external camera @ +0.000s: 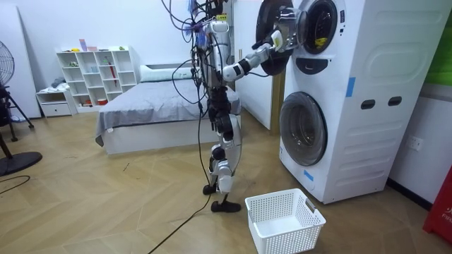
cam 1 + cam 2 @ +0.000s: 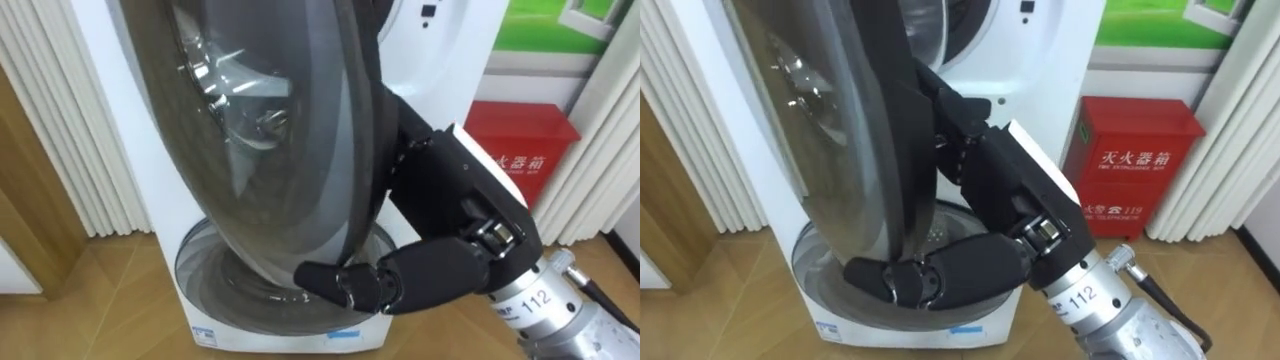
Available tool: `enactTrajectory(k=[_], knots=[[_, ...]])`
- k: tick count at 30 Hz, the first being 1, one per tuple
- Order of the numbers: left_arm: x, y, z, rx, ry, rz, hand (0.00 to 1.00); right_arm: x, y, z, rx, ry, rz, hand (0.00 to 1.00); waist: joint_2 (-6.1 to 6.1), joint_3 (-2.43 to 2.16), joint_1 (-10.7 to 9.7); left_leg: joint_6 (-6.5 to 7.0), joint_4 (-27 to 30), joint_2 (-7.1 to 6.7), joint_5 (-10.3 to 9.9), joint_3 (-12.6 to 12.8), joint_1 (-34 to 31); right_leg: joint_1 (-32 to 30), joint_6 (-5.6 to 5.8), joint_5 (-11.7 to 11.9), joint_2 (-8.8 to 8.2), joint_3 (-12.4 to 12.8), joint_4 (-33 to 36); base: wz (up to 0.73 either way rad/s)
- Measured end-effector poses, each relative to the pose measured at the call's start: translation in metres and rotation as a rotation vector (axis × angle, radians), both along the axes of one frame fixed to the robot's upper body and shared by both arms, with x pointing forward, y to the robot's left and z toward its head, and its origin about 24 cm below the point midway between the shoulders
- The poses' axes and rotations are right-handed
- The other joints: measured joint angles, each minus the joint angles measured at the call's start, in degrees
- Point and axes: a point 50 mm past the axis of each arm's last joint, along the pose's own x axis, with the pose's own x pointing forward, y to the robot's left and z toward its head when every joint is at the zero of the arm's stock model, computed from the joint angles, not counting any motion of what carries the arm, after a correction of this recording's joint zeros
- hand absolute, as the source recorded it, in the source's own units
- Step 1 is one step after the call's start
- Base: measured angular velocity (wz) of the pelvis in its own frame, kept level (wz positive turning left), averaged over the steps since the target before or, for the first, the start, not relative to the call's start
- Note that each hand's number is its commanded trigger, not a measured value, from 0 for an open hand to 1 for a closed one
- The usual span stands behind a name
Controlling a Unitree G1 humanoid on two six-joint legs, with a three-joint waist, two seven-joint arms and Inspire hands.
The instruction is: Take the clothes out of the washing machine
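Right hand [image 2: 437, 268] is at the open door [image 2: 262, 135] of the upper washing machine [image 1: 367, 42]. Its dark fingers [image 2: 335, 282] are wide open at the door's black rim, so the hand has hold of neither the door nor any cloth. The right arm is raised to about shoulder height and reaches up and forward. The door is swung out toward the room view's left, its outer face toward the head camera. The robot stands upright on the wooden floor [image 1: 106, 197], facing the two stacked machines and close to their front. Clothes: inside the upper drum, through the open port, a yellow patch [image 1: 321, 44] shows in the room view; it is too small to tell if it is a garment. The lower washing machine [image 1: 332, 152] has its round door [image 1: 304, 128] closed, directly beneath the hand in the eye views. A white laundry basket [image 1: 285, 222] sits on the floor just beside the robot's feet, in front of the lower machine. A red fire extinguisher box [image 2: 1136, 160] stands on the floor at the machines' far side, against pale curtains [image 2: 70, 130]. A bed [image 1: 152, 109] and a white shelf unit [image 1: 95, 74] stand behind the robot, well apart.
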Motion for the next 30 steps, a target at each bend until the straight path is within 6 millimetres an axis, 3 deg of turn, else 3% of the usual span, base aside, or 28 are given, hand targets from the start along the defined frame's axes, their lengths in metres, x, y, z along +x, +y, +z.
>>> enactTrajectory(k=[8,12,13,18,22,30], knots=[[0.002,-0.002,0.000,-0.012,-0.008,-0.002,0.00,-0.002,0.011,-0.007,0.058,0.038,0.096,0.00,0.02,0.00,1.0,-0.43,1.1,0.33,0.3,0.1,-0.6,-0.2,-0.25,-0.5,0.10,-1.2,0.1,0.07],[0.004,-0.002,0.000,-0.010,-0.016,-0.003,0.00,-0.007,0.020,-0.008,0.064,0.029,0.169,0.00,-0.05,-0.22,1.8,-0.66,1.0,0.37,0.5,0.0,-1.5,-0.7,-0.49,-0.5,0.09,-1.5,0.2,0.05],[0.005,-0.002,0.000,-0.011,-0.021,-0.005,0.00,-0.008,0.023,-0.008,0.065,0.030,0.192,0.00,-0.09,-0.19,2.4,-0.70,0.8,0.38,0.5,0.0,-1.6,-0.7,-0.93,-0.2,0.07,-1.7,0.2,0.11],[0.008,-0.002,0.000,-0.008,-0.028,-0.005,0.00,-0.011,0.044,-0.013,0.020,0.060,0.319,0.00,-0.69,-0.20,4.9,-0.70,0.8,0.15,0.5,-0.8,-1.6,-0.7,-0.77,-0.3,-0.14,-2.7,0.1,0.15],[0.007,-0.004,-0.001,-0.005,-0.027,0.000,0.00,-0.010,0.055,-0.017,-0.037,0.083,0.407,0.00,-1.92,0.04,6.7,-0.66,0.7,-0.21,0.5,-1.9,-2.0,0.2,-0.49,-0.4,-0.35,-3.5,-0.2,0.16],[0.008,-0.011,-0.002,-0.012,-0.038,0.034,0.00,-0.012,0.056,-0.018,-0.050,0.078,0.440,0.00,-1.23,0.59,7.6,-0.28,0.6,-1.04,0.3,-3.2,-2.7,0.0,0.42,-1.1,-1.11,-4.4,-0.1,0.10]])
